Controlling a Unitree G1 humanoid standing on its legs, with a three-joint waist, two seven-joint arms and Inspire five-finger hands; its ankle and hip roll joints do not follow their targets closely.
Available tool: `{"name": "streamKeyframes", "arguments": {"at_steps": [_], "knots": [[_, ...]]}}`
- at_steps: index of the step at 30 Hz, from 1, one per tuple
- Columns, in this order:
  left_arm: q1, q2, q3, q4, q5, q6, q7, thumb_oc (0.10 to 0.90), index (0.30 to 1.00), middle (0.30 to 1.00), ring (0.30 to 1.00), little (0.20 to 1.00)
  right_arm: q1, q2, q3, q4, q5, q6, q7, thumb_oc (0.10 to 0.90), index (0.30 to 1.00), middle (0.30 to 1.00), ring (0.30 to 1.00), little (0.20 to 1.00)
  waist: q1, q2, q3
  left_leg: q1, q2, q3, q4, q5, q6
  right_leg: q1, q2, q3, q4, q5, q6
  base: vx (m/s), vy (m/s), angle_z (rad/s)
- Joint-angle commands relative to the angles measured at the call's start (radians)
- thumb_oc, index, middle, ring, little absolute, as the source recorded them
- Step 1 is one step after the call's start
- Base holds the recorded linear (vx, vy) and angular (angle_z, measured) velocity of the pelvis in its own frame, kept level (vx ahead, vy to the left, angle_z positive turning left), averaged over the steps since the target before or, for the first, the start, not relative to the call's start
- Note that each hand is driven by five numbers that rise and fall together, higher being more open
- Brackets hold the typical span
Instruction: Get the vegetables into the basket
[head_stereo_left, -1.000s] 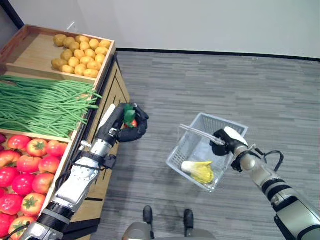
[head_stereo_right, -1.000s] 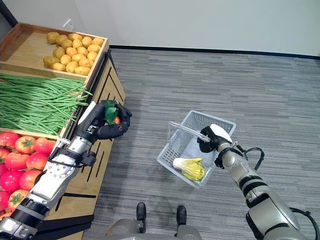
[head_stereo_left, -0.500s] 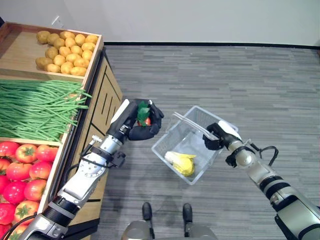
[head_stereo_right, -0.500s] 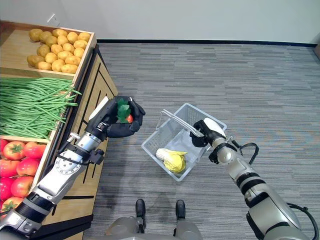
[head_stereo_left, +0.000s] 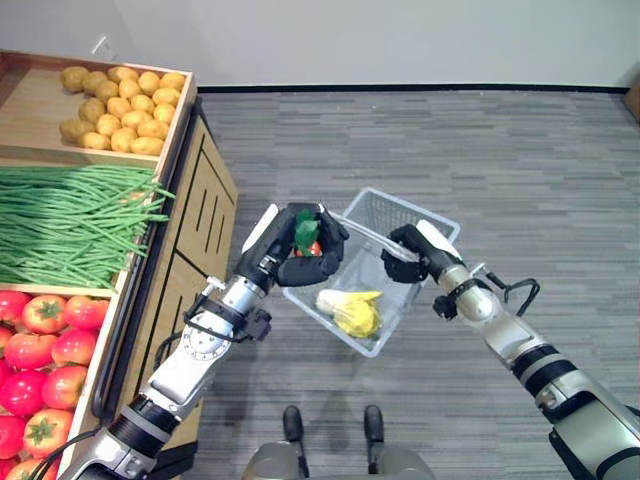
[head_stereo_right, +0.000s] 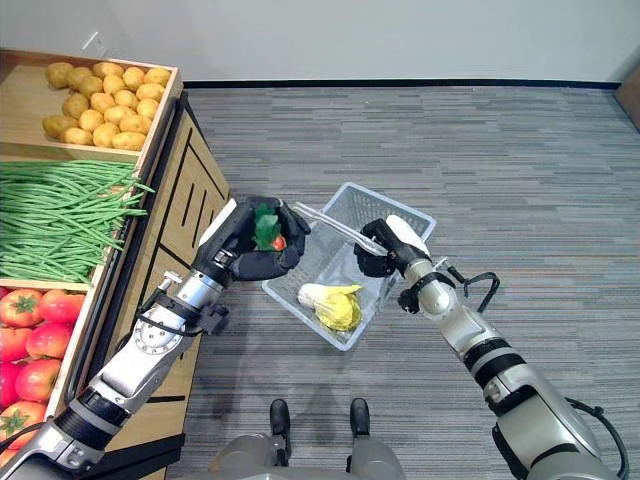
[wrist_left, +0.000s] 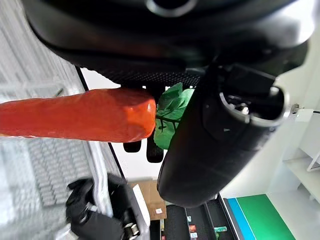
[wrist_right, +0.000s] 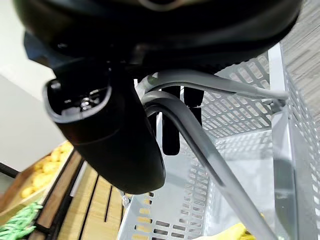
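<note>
My left hand (head_stereo_left: 303, 262) is shut on an orange carrot (wrist_left: 75, 120) with green leaves (head_stereo_left: 305, 231), held just over the near-left rim of the grey wire basket (head_stereo_left: 433, 226). My right hand (head_stereo_left: 405, 256) is shut on the basket's handles (wrist_right: 200, 145) and keeps it off the floor. A pale yellow-green cabbage (head_stereo_left: 350, 309) lies inside the basket (head_stereo_right: 408, 218). In the right eye view the carrot (head_stereo_right: 278, 241) and its leaves show between the left hand's (head_stereo_right: 258, 255) fingers.
A wooden produce stand (head_stereo_left: 195, 215) runs along the left, with potatoes (head_stereo_left: 110, 107), green beans (head_stereo_left: 70, 225) and tomatoes (head_stereo_left: 45, 345) in separate bins. Grey plank floor (head_stereo_left: 480, 150) stretches to the right and beyond the basket.
My left hand has carried the carrot rightward from the stand to the basket's rim. The right hand has brought the basket left toward it. The camera has shifted too.
</note>
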Motion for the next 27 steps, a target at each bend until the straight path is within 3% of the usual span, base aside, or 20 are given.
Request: {"name": "streamKeyframes", "arguments": {"at_steps": [1, 11, 26, 27], "knots": [[-0.064, -0.007, -0.024, -0.022, 0.001, -0.075, 0.005, 0.4, 0.3, 0.3, 0.3, 0.3, -0.197, 0.006, -0.052, -0.176, 0.087, -0.138, -0.064, 0.4, 0.3, 0.3, 0.3, 0.3, -0.002, -0.06, -0.082, 0.044, 0.026, 0.004, 0.0, -0.05, -0.063, -0.003, -0.119, -0.039, 0.011, 0.023, 0.114, 0.01, -0.006, -0.06], [-0.026, -0.018, -0.017, 0.082, 0.07, -0.052, 0.018, 0.4, 0.3, 0.3, 0.3, 0.3, -0.152, 0.017, -0.098, -0.285, 0.183, -0.153, -0.041, 0.4, 0.3, 0.3, 0.3, 0.3, -0.008, -0.062, -0.088, 0.051, 0.028, 0.013, 0.0, -0.053, -0.063, -0.003, -0.117, -0.036, 0.01, 0.023, 0.115, 0.0, 0.0, 0.0], [-0.084, -0.13, -0.033, 0.397, 0.286, -0.004, 0.155, 0.4, 0.3, 0.3, 0.3, 0.3, -0.112, 0.065, -0.076, -0.408, 0.259, -0.166, 0.001, 0.4, 0.3, 0.3, 0.3, 0.3, -0.032, -0.072, -0.098, 0.062, 0.038, 0.031, 0.0, -0.054, -0.069, -0.002, -0.109, -0.026, 0.011, 0.025, 0.111, 0.0, -0.005, -0.02], [-0.091, -0.136, -0.039, 0.415, 0.303, 0.001, 0.161, 0.743, 0.78, 0.78, 0.78, 0.78, -0.112, 0.066, -0.073, -0.409, 0.261, -0.165, 0.002, 0.4, 0.3, 0.3, 0.3, 0.3, -0.034, -0.072, -0.097, 0.063, 0.039, 0.034, 0.0, -0.055, -0.069, -0.003, -0.108, -0.027, 0.011, 0.026, 0.111, -0.01, -0.009, -0.05]]}}
